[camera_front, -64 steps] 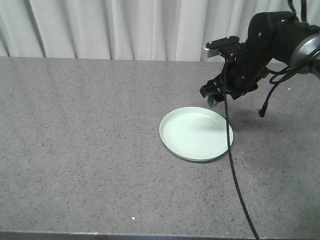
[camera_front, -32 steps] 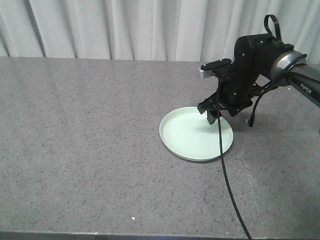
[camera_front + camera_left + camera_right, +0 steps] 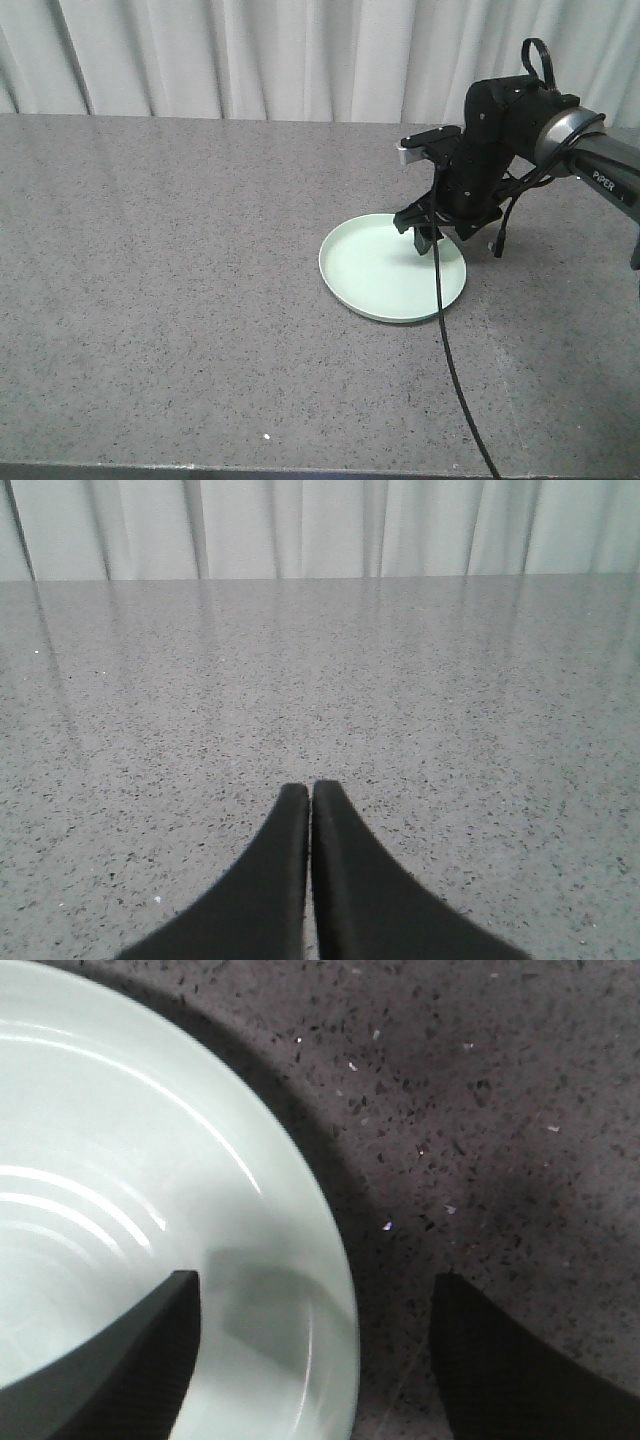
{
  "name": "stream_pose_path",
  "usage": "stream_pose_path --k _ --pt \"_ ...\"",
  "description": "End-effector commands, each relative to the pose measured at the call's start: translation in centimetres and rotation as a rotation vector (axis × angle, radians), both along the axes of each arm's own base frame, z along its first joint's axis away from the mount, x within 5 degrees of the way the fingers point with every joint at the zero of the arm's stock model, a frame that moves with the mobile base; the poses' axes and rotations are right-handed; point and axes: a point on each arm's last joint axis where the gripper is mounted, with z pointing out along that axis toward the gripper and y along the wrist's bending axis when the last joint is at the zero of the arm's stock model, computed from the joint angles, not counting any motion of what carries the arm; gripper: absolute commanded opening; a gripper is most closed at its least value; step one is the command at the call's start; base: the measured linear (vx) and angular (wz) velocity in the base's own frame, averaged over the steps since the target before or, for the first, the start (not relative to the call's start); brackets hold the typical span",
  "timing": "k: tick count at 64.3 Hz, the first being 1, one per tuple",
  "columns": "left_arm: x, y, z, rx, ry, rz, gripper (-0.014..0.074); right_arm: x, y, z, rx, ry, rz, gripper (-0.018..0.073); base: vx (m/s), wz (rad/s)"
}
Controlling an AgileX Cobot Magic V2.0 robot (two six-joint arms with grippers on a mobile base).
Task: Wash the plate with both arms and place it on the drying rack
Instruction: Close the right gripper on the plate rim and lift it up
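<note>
While right claw point(image 3: 315, 1300) straddles rim, one plate point(image 3: 385, 272) sits on counter point(image 3: 150, 250).

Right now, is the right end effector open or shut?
Open: the right end effector has its fingers apart, one over the plate, the other over the countertop, rim between them.

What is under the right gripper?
The rim of the plate lies below the open right gripper: one finger over the plate, the other over the counter.
</note>
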Motion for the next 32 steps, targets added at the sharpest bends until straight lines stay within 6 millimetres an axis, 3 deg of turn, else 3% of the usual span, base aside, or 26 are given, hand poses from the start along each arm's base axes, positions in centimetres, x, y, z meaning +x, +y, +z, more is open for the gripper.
stream_pose_path --k 1,20,29,32 --pt "0.03 -0.11 0.15 -0.011 -0.070 -0.014 -0.0006 -0.25 -0.33 3.58 0.012 -0.098 -0.008 0.0452 0.00 0.00" --pt "0.03 -0.11 0.15 -0.011 -0.070 -0.014 -0.0006 -0.44 -0.39 3.51 0.008 -0.075 -0.019 0.0425 0.00 0.00" --pt "0.03 -0.11 0.15 -0.011 -0.070 -0.014 -0.0006 -0.60 -0.54 3.45 -0.009 -0.058 -0.020 0.0344 0.00 0.00" --pt "0.03 -0.11 0.15 -0.011 -0.070 -0.014 -0.0006 -0.69 -0.66 3.42 -0.023 -0.047 -0.019 0.0274 0.00 0.00"
